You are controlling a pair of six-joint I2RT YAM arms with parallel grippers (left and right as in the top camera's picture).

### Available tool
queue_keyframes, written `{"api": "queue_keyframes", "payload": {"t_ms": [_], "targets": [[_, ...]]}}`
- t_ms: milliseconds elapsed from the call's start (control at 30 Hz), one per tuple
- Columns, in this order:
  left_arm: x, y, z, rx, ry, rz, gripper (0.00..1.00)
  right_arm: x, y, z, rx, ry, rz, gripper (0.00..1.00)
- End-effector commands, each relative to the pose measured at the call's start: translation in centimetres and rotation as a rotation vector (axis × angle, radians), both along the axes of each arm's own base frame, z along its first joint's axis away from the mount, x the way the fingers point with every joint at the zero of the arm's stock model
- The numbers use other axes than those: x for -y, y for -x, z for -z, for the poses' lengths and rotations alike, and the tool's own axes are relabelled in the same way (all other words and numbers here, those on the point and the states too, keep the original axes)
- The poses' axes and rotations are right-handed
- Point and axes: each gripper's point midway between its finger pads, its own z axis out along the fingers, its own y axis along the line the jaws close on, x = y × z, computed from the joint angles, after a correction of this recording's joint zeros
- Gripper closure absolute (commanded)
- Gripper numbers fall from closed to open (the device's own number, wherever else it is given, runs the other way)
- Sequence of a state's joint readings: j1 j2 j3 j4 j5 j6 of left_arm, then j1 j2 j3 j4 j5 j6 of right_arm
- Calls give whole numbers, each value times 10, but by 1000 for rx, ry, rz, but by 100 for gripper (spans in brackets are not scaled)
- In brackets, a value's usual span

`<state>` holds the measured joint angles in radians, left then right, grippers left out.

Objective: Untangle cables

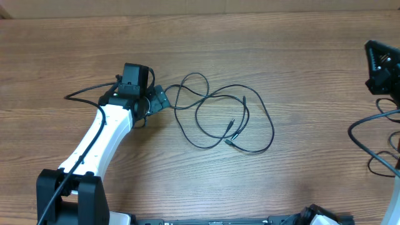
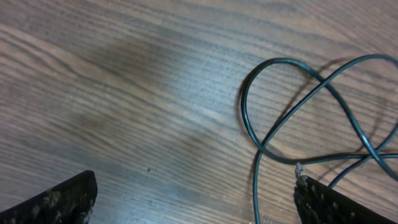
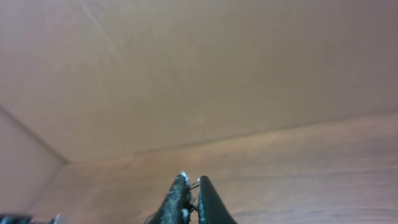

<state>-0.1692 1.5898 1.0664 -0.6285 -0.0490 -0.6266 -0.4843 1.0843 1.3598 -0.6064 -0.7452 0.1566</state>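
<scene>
L hand (image 2: pixel 194 200) wide open by cables (image 1: pixel 219 115); R hand (image 3: pixel 191 198) closed, cropped overhead.

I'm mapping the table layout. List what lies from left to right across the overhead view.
left arm's white link → left fingers, open → cables, lying in loose loops → right arm, at the picture's edge

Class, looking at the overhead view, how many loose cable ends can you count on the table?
3 cable ends: the uppermost right of centre, another just below it, the lowest below that. More may be hidden beneath the left gripper.
</scene>
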Motion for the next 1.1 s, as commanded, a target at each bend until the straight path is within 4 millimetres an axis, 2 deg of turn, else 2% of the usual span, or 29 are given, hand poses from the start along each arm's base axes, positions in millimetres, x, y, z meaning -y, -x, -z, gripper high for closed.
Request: {"api": "queue_keyframes", "payload": {"t_ms": [0,167,333,500,733,833,1067], "targets": [[8,-7,-7,38,24,70,1,-8,-6,7,-36,-50,-81,89],[44,-19,-20,143,83,410,0,-14,-16,24,-91,-114,-166,67],[53,-20,-18,167,52,528,0,-16,-19,31,-113,-137,-192,55],[81,-25,-8,195,109,648,0,-16,-19,32,-119,-139,-192,53],[117,-43,20,274,35,839,0,-17,-17,36,-142,-154,-191,53],[121,-52,37,275,-3,840,0,-17,-17,37,-144,-155,-191,53],[120,-63,46,298,-28,826,2,-17,-17,37,-144,-155,-191,53]]}}
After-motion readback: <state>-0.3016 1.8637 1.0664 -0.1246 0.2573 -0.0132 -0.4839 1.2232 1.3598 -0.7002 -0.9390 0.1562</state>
